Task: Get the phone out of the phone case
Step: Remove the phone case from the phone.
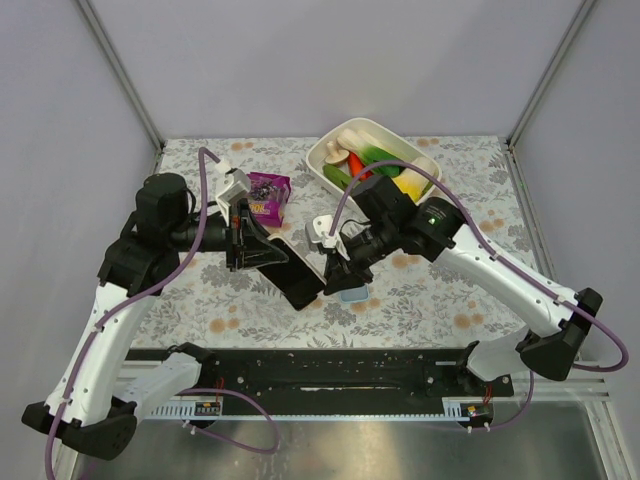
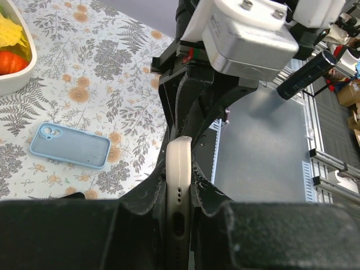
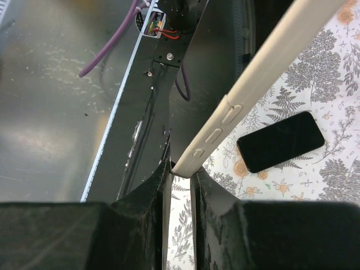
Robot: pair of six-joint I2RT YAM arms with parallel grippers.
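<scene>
Phone (image 2: 179, 160), cream-edged with side buttons and a port at its end, hangs on edge above the middle of the tabletop (image 1: 460, 300), pinched at both ends. The left gripper (image 2: 179, 180) is closed down to the phone's thickness on the port end, a finger pressed against each flat face. A purple packet (image 1: 267, 192) lies beyond it toward the far edge, left of centre. A black handset (image 1: 300, 283) lies flat on the patterned cloth between the two grippers, on the far side of the held phone. The right gripper (image 3: 181, 169) is likewise narrowed onto the phone's other end, nipping its corner. The pale blue phone case (image 1: 351, 293) lies flat just beside this gripper, toward the near edge, apart from the phone. A white tray (image 1: 316, 165) of toy food sits at the far edge, right of centre.
</scene>
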